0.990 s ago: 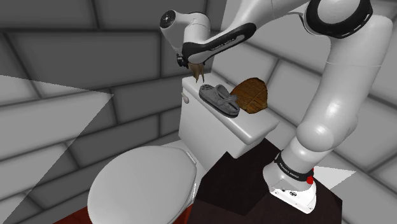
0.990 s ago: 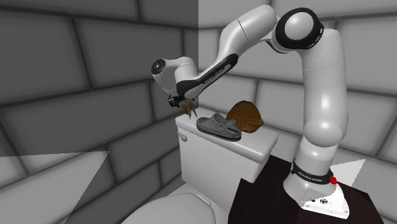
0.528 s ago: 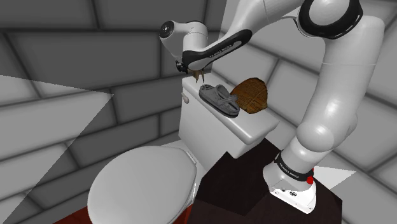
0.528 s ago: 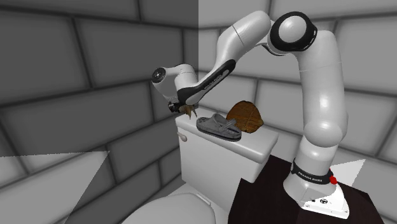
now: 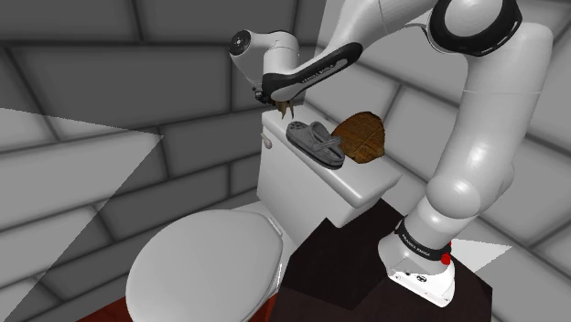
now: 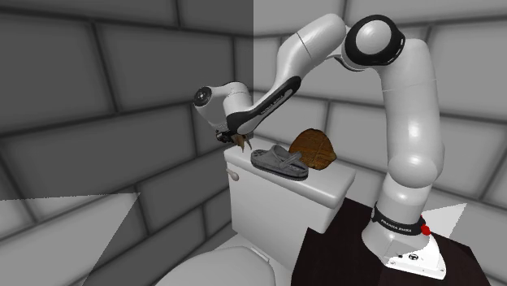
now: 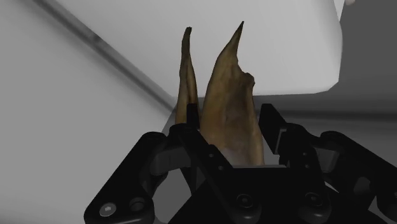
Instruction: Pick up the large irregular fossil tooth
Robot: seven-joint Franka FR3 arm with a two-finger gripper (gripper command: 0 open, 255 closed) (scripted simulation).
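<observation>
The fossil tooth is brown, with two long pointed prongs, and stands at the far end of the white toilet tank lid. In the wrist view my gripper has its black fingers around the tooth's wider prong, with a gap still showing at the right finger. In the shoulder view the gripper points down at the lid's far corner, and a bit of the tooth shows under it. The second exterior view has the gripper low over that same corner with the tooth beneath it.
A grey sandal lies on the lid right beside the tooth. A brown rounded object leans behind the sandal. Below the tank is the closed toilet seat. The dark stand adjoins the tank.
The hand came down a little over the tooth at the lid's corner, then the fingers drew in around it. The sandal and the brown object stayed put.
</observation>
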